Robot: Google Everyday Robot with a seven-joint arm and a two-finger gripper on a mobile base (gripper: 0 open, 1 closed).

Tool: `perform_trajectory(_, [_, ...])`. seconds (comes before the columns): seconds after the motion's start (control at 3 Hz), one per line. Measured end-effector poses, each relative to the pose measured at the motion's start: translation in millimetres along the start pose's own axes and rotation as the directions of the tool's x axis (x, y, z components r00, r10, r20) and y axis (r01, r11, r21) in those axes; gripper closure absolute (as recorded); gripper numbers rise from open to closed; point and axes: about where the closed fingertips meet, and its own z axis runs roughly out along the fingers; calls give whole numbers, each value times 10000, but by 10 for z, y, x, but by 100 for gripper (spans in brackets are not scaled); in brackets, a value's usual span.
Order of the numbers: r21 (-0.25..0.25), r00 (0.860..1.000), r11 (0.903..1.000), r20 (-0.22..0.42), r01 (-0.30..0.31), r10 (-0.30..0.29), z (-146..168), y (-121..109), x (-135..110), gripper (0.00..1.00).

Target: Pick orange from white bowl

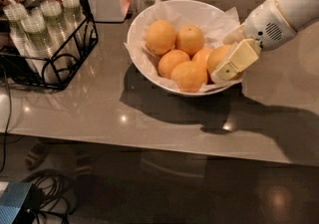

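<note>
Orange [215, 56] in white bowl [135, 25], right side, lies against the hand [225, 66]; grip cannot be told.

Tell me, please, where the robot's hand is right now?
In the camera view, the cream two-finger hand sits at the right rim of the wide glossy white bowl, by the rightmost round yellow-orange orange.

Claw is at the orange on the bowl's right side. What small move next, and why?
Probably a slow, short move down around the orange, then closing on it. The claw sits on the rightmost orange just inside the white bowl at its right rim, with a neighbouring orange close beside it; whether the claw is still open or already gripping cannot be told.
</note>
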Motion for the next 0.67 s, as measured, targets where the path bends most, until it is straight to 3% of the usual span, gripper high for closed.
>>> perform_trajectory(0.67, [-127, 9996, 9996, -113, -249, 248, 76, -63, 31, 22])
